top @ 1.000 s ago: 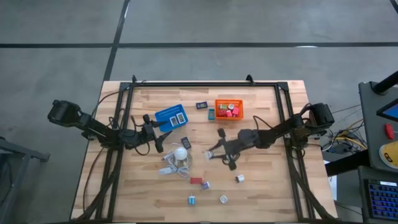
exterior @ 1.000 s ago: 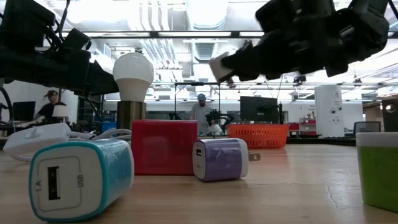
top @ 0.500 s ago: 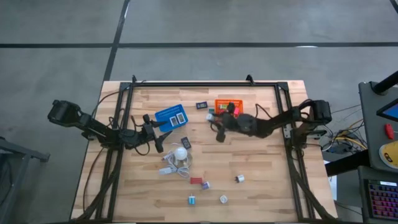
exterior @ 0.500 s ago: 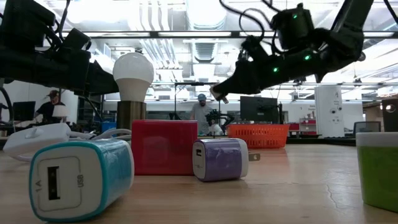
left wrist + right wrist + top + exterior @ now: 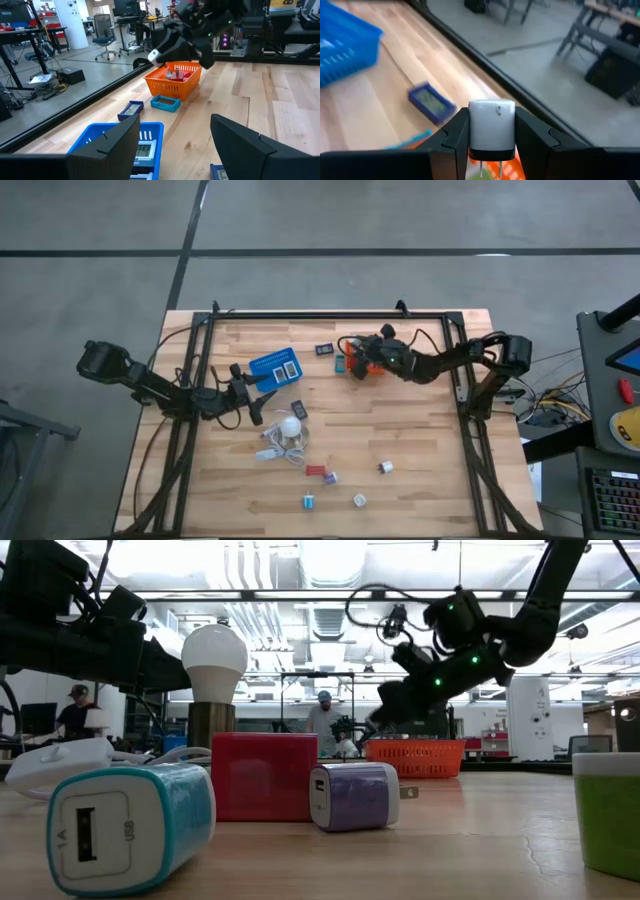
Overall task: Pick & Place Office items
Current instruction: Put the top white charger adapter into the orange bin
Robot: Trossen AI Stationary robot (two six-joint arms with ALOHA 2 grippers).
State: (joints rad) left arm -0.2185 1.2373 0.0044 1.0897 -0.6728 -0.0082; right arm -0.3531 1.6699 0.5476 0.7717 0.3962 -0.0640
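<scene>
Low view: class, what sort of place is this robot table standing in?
Probably a robotics lab or open workshop: exposed ceiling ducts, workbenches with monitors, a person standing behind the wooden table, and office chairs.

Surface: pale wooden plank table (image 5: 420,435) with a dark metal frame (image 5: 330,315) along its edges.
Baskets: blue mesh basket (image 5: 275,367) left of centre; orange mesh basket (image 5: 358,366) further right, mostly covered from above.
Between the baskets: dark flat rectangle with a pale label (image 5: 324,349); bluish flat piece (image 5: 340,363).
Centre: white round bulb with a white cord (image 5: 290,427); dark labelled rectangle (image 5: 298,409) just beside it.
Near edge: red block (image 5: 315,471), purple-sided cube (image 5: 331,477), white cube (image 5: 385,467), teal-sided cube (image 5: 309,502), green-sided cube (image 5: 359,500).
</scene>
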